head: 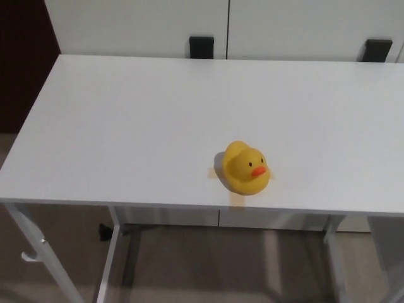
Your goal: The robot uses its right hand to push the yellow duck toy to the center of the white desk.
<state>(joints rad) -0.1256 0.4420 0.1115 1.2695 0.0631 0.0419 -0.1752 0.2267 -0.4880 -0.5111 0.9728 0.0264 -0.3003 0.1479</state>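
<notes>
duck toy (pixel 245 167): sitting on the counter (pixel 126 126), close to the near edge, a bit right of the middle, beak pointing toward the near-right

tape bits (pixel 237 199): stuck to the counter right under the duck, poking out on its left and near sides

two brackets (pixel 201 47): behind the far edge, one around the middle, the other (pixel 377 50) way off right

legs (pixel 117 252): under the counter, left and right

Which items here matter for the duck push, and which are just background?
Job:
yellow duck toy, near the desk's front edge
white desk
tape marks under the duck
Neither robot hand is in view.

Background:
two black brackets behind the desk
white wall panels
</notes>
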